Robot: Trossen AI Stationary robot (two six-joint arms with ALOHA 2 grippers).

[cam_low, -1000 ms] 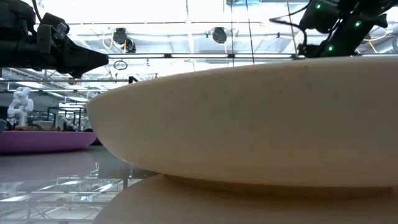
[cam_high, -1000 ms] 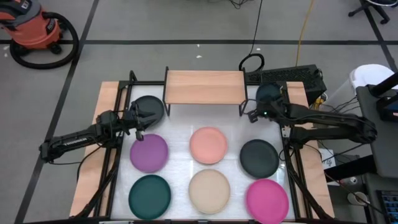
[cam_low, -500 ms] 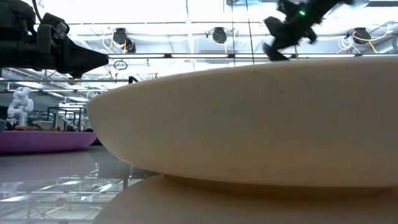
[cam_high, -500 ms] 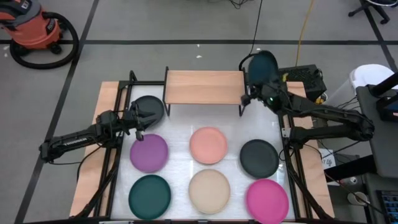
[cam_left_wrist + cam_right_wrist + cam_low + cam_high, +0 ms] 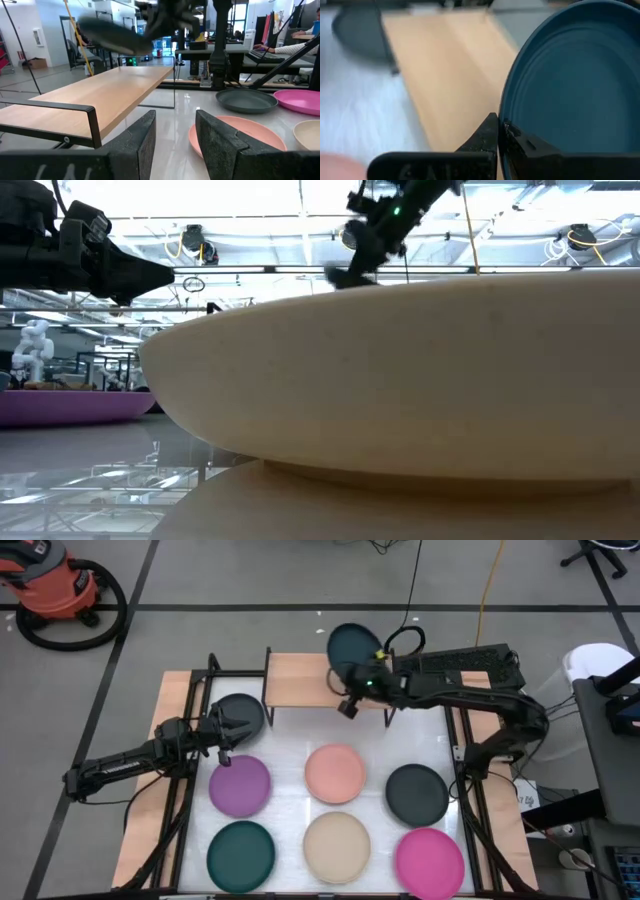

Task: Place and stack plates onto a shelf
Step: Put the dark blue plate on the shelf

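Plates are what I am moving, and my right hand (image 5: 352, 690) is holding one now, a dark teal plate (image 5: 352, 650). Its fingers are pinched on the rim of that plate, which I see up close in the right wrist view (image 5: 570, 80). The plate is up in the air and tilted, over the right part of the shelf (image 5: 300, 680). It does not touch the wood. From the left wrist view the same plate (image 5: 112, 35) shows as a dark blur above the shelf board (image 5: 100, 97).

The shelf is a small light wood board on thin black legs. It stands at the far edge of the white surface (image 5: 290, 765). I see no plate lying on it.

My left hand (image 5: 232, 732) waits at the left side of the surface, near the left end of the shelf. Its fingers are a little apart and hold nothing. A dark grey plate (image 5: 240, 710) lies just beside it, partly under the fingers.

Six more plates lie flat on the surface in two rows, all apart from each other. The far row has a purple plate (image 5: 240, 785), a salmon pink plate (image 5: 335, 773) and a black plate (image 5: 417, 793). The near row has a dark green plate (image 5: 241, 853), a beige plate (image 5: 337, 847) and a magenta plate (image 5: 430, 861). In the low view the beige plate (image 5: 420, 380) fills most of the picture.
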